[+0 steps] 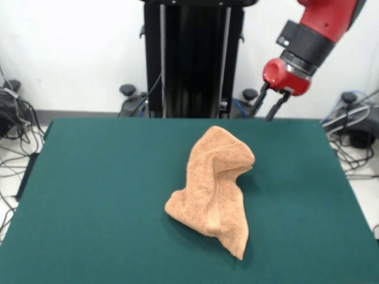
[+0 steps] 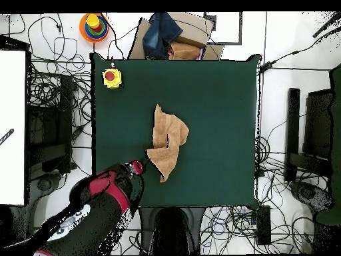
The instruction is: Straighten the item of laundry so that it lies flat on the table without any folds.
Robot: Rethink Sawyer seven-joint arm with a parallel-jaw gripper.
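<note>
The towel (image 1: 216, 183) lies crumpled near the middle of the table (image 1: 95, 195), a little toward the right in the front view. Its nearest corner tapers to a point toward the table's front edge, and a rounder lobe sticks out to the left just behind it. A long fold runs up the middle, and the far part is bunched into a raised hump that droops over to the right. The folds hide the underside and most of the edges; no stripe band can be made out. From overhead the towel (image 2: 166, 141) reads as a narrow, uneven strip with a dark crease splitting it, well clear of every table edge (image 2: 220, 93).

Behind the towel, toward the right of the table, the gripper (image 1: 270, 102) hangs above the table's back edge, apart from the cloth. Its two dark fingers (image 1: 261, 99) stand spread, with nothing between them. Above the red wrist the arm (image 1: 323, 26) is cut off by the top of the picture. Overhead, the arm (image 2: 93, 210) covers the gripper, so only the red wrist end (image 2: 135, 167) shows, near the towel's pointed corner.

A yellow box with a red button (image 2: 112, 78) sits on one table corner in the overhead view. Beyond the table lie cables (image 2: 46, 100), partly tangled and hard to follow.
</note>
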